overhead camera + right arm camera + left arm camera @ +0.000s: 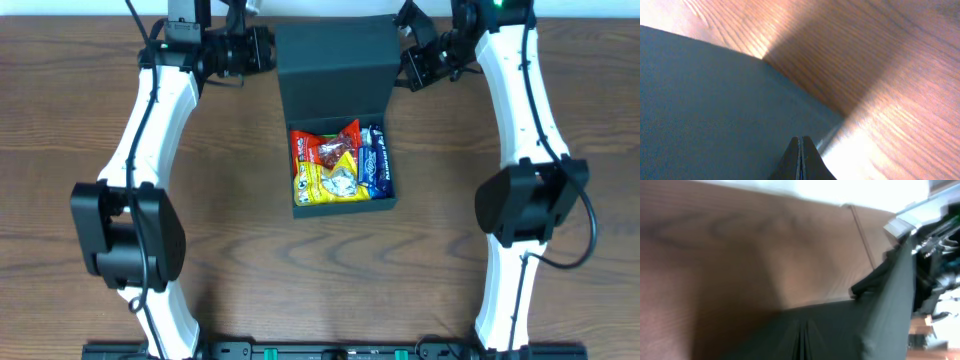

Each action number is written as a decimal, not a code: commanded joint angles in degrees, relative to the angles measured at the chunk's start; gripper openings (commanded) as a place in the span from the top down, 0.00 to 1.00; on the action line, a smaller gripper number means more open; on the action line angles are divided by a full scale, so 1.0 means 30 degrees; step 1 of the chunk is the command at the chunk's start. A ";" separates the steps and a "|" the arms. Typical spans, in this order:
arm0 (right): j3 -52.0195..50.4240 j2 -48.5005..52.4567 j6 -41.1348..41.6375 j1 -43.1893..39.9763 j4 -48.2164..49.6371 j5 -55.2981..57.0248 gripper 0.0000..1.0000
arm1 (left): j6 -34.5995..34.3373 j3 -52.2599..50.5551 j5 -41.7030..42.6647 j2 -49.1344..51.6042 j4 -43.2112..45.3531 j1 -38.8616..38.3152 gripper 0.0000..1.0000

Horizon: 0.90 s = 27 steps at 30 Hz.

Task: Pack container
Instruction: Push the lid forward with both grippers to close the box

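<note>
- Closed and empty, your left gripper [258, 52] and right gripper [415, 62] stand on either side of the raised lid [332, 75], each just beside one of its side edges.
- From the right wrist, the pinched fingertips [796, 160] hang over the lid's teal face; you cannot tell whether they touch it.
- You have the container [345, 208] between the two grippers, its open body lying back from them toward the arm bases.
- Filling looks finished: a yellow packet [325, 182], a red packet [328, 150] and a blue packet [375, 165] crowd the body.
- What is left, by my reading, is folding the lid down over them.
- Around both grippers runs a dark wood-grain table [60, 100], with no loose packets showing on it.
- Beyond the grippers you get a pale strip; the left wrist view, though blurred, also shows the other arm's gripper past the lid.
</note>
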 commanded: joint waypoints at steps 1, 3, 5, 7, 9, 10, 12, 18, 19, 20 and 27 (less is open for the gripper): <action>0.0335 -0.1209 -0.0495 0.0925 -0.0670 0.1778 0.99 | 0.4109 0.0226 -0.1370 -0.1158 -0.1858 -0.0102 0.94; 0.0335 -0.1523 -0.0474 0.1064 -0.1100 0.2412 0.99 | 0.5071 0.0226 -0.1945 -0.1523 -0.3118 -0.0102 0.94; 0.0335 -0.1821 -0.0364 0.1137 -0.1617 0.2922 0.98 | 0.5705 0.0226 -0.2280 -0.1829 -0.4051 -0.0102 0.94; 0.0335 -0.2091 0.0124 0.1137 -0.2091 0.3687 0.98 | 0.6324 0.0226 -0.2310 -0.2084 -0.4809 -0.0102 0.94; 0.0335 -0.2273 0.0670 0.1115 -0.2149 0.4342 0.99 | 0.6630 0.0226 -0.2390 -0.2229 -0.5173 -0.0102 0.94; 0.0335 -0.2404 0.0991 0.1100 -0.2142 0.4692 0.98 | 0.6710 0.0226 -0.2514 -0.2331 -0.5377 -0.0095 0.94; 0.0335 -0.2645 0.1282 0.1020 -0.2157 0.4830 0.99 | 0.7009 0.0226 -0.2783 -0.2521 -0.5741 -0.0102 0.94; 0.0335 -0.3577 0.1610 0.0860 -0.2375 0.5144 0.98 | 0.7497 0.0226 -0.3388 -0.3060 -0.6776 -0.0102 0.94; 0.0335 -0.3759 0.1610 0.0867 -0.2448 0.5144 0.98 | 0.7555 0.0226 -0.3366 -0.3140 -0.6943 -0.0102 0.94; 0.0335 -0.3883 0.1610 0.0867 -0.2514 0.5129 0.98 | 0.7672 0.0226 -0.3359 -0.3177 -0.7089 -0.0102 0.94; 0.0335 -0.5617 0.1960 0.0867 -0.3140 0.5107 0.98 | 0.9690 0.0211 -0.3825 -0.3235 -0.8983 -0.0954 0.94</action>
